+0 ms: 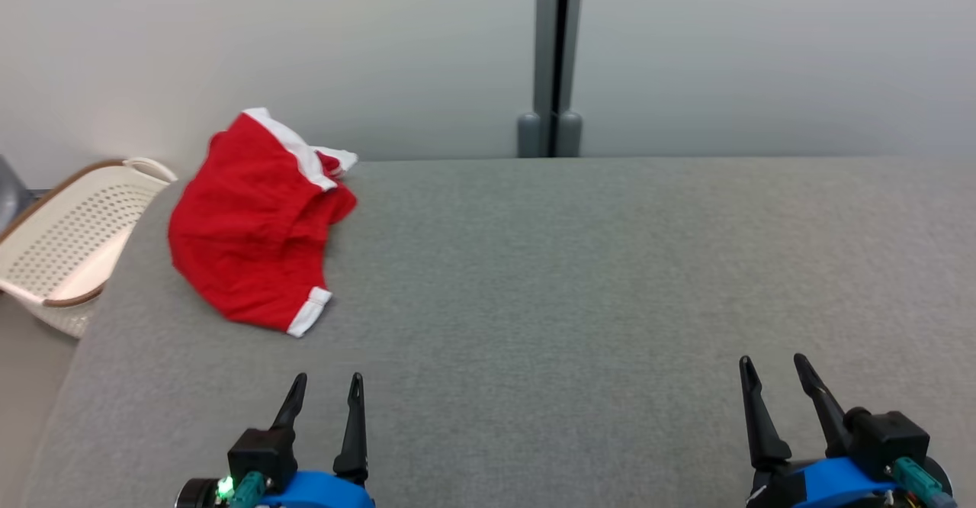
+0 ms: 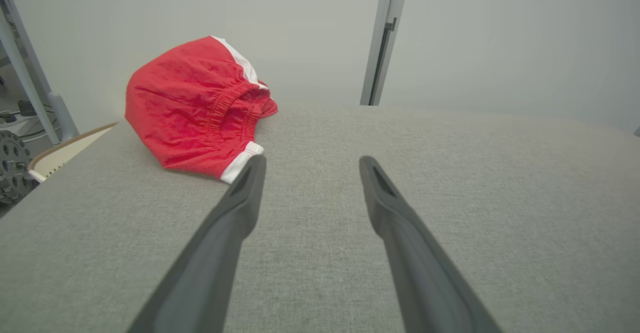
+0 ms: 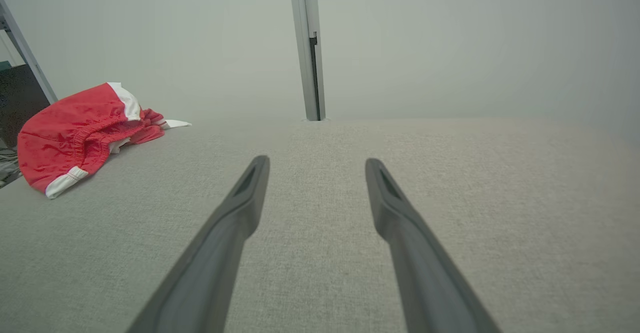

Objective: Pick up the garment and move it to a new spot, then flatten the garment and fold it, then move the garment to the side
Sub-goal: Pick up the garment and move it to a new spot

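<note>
The garment is a pair of red shorts with white trim, lying crumpled at the far left of the grey padded table. It also lies ahead and left in the left wrist view and far left in the right wrist view. My left gripper rests open near the front edge, a short way in front of the garment, with nothing between its fingers. At the front right my right gripper stands open and empty, far from the garment.
A cream perforated laundry basket stands off the table's left edge. A grey post rises against the pale wall behind the table.
</note>
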